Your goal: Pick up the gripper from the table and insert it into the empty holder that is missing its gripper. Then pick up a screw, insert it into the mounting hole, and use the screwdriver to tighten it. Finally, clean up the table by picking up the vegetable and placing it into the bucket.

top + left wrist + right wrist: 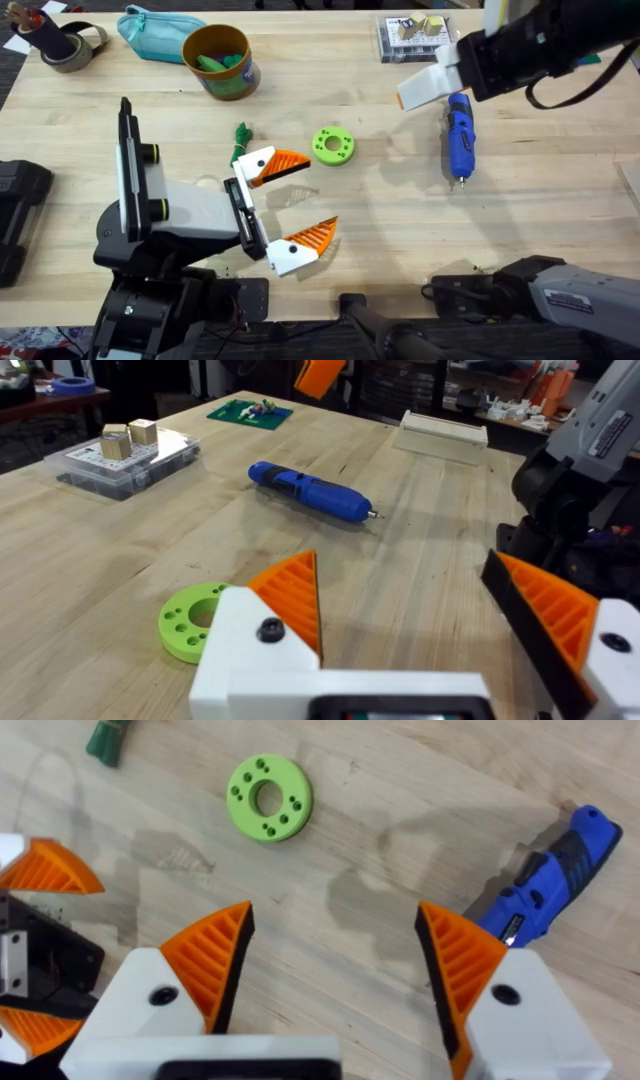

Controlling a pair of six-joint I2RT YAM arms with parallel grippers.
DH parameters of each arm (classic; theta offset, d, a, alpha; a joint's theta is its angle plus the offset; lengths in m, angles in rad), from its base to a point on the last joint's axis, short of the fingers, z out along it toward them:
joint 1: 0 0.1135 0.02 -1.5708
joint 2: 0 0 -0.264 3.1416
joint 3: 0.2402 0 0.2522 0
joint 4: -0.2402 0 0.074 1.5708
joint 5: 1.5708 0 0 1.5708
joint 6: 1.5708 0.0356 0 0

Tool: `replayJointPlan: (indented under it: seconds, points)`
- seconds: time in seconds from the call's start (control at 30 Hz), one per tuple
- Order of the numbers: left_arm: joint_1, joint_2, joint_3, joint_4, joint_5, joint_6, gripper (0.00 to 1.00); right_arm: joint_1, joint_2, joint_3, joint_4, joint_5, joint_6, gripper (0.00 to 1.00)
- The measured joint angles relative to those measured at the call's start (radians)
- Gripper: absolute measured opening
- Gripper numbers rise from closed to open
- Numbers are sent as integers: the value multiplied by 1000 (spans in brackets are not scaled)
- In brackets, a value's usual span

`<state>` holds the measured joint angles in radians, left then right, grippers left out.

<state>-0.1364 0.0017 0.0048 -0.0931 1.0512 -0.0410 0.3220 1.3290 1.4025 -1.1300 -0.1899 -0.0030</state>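
Both the left gripper (287, 206) and right gripper (335, 960) gape empty. We judge the screwdriver (459, 136) rigid, probably slick; we'd grasp mid-barrel.

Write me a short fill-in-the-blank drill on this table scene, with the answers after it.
1. The screwdriver lying on the table is ____ in colour.
2. The ring next to the vegetable is lime ____.
3. The left gripper has its fingers ____.
4. Inside, the bucket is coloured ____.

Missing words: blue; green; open; orange-yellow
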Motion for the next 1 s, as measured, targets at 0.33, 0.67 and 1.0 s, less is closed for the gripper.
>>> replayJointPlan:
  seconds: [0.33,0.67,1.0]
  points:
    - [0,0,0,-1,0,0,990,11,0,0,-52,-159,-140,981]
    - [0,0,0,-3,1,0,990,115,0,-1,-97,-234,-291,981]
    - [0,0,0,-4,1,-2,52,115,0,-1,-97,-237,-298,981]
